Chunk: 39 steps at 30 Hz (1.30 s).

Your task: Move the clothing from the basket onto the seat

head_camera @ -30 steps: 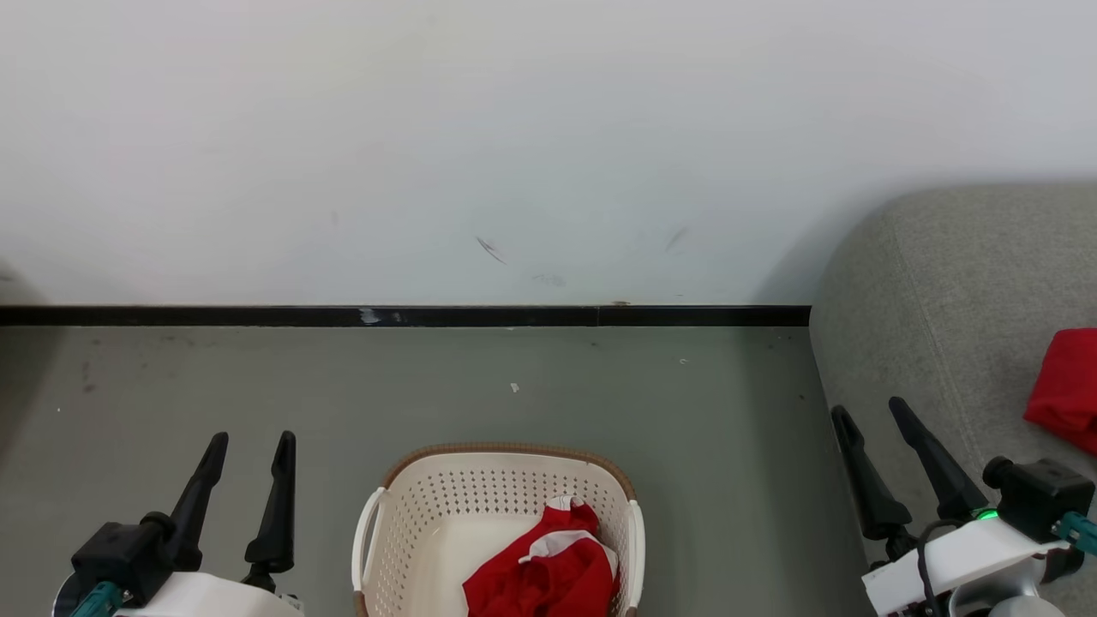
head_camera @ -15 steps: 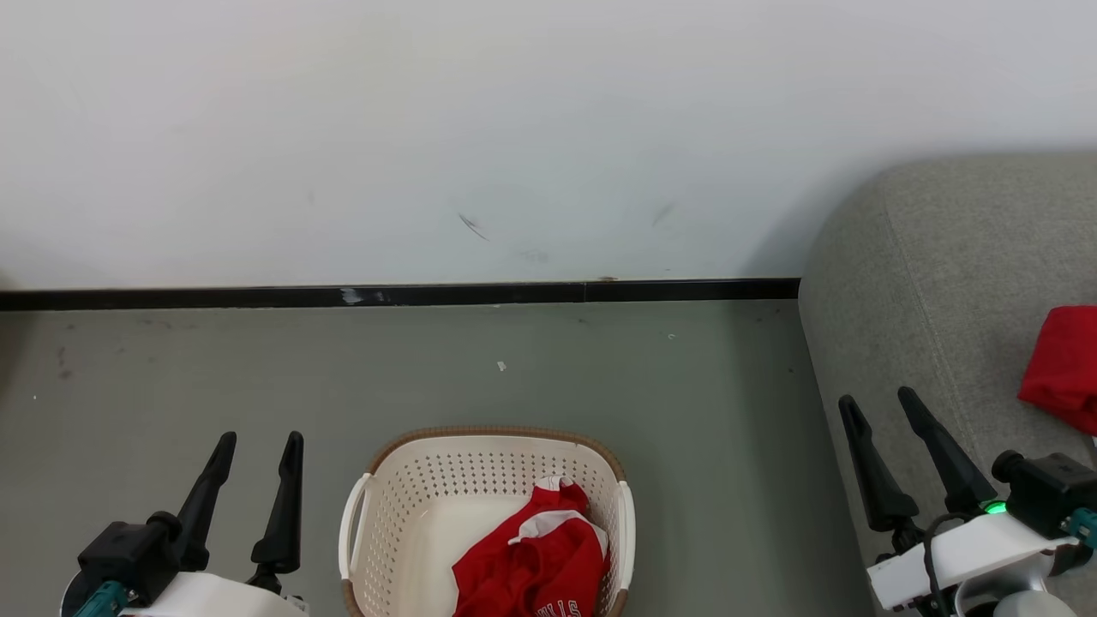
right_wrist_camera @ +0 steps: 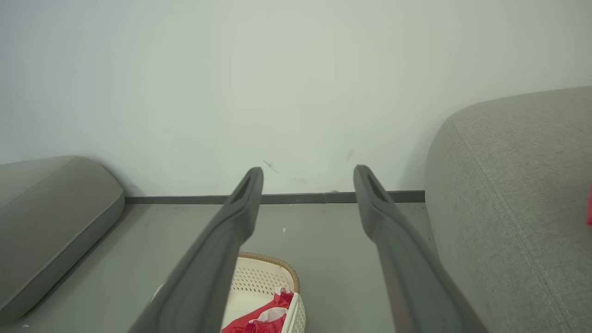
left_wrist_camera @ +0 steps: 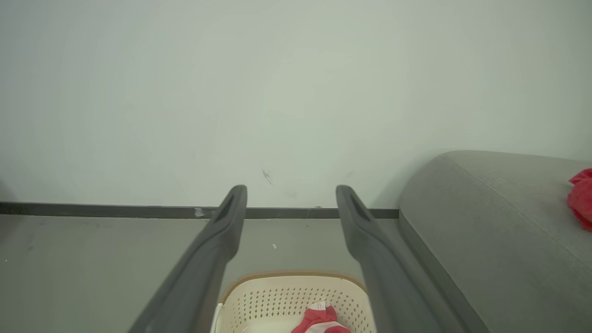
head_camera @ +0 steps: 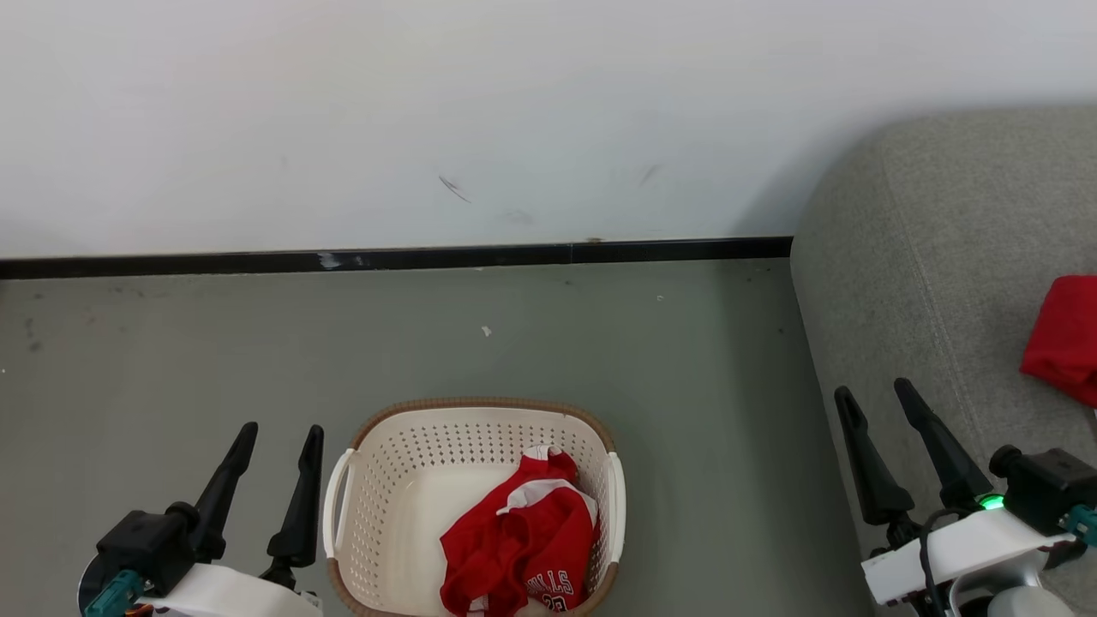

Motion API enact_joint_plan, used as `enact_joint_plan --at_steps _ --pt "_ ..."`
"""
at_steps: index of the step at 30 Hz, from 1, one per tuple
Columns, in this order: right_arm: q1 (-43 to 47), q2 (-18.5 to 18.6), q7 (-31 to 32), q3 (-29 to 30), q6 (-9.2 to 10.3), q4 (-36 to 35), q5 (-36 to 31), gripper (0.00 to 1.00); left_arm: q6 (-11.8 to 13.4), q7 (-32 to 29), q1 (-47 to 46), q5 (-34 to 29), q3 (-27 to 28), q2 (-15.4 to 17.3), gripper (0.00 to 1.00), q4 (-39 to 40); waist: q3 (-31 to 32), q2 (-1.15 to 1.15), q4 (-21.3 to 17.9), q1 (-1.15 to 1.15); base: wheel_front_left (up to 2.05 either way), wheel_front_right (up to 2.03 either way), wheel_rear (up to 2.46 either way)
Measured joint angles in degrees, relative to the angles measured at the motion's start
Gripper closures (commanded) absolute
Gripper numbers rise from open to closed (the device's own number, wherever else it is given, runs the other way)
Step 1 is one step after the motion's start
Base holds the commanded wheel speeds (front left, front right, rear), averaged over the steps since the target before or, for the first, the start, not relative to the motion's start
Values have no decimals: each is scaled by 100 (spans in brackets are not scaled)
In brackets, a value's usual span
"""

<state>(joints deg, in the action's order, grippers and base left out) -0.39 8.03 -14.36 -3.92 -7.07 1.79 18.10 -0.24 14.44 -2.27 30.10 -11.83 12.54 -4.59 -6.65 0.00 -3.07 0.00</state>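
Left gripper (head_camera: 281, 435) and right gripper (head_camera: 875, 392) both low, empty, fingers spread wide and pointing forward.

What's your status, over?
Left gripper, right gripper: jaws open, empty. One bright red fabric garment in cream perforated plastic basket; second red garment on grey fabric sofa. Nothing blocking basket.

red garment (head_camera: 1061, 338) on the sofa (head_camera: 926, 257) — cut off by the pic's right edge, as is the sofa. basket (head_camera: 480, 406) near rim & its red clothing (head_camera: 514, 540) run off the btm edge; dark lettering (head_camera: 548, 584) partly folded under — maybe "ulls", too small to be sure.
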Motion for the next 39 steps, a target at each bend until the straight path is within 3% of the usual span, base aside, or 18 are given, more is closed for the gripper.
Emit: enact_joint_plan --at_steps 39 --pt "-1010 -399 -2 478 0 -942 -209 0 -404 -499 -1406 -147 -493 114 0 -690 -1835 0 -460 0 0 0 0"
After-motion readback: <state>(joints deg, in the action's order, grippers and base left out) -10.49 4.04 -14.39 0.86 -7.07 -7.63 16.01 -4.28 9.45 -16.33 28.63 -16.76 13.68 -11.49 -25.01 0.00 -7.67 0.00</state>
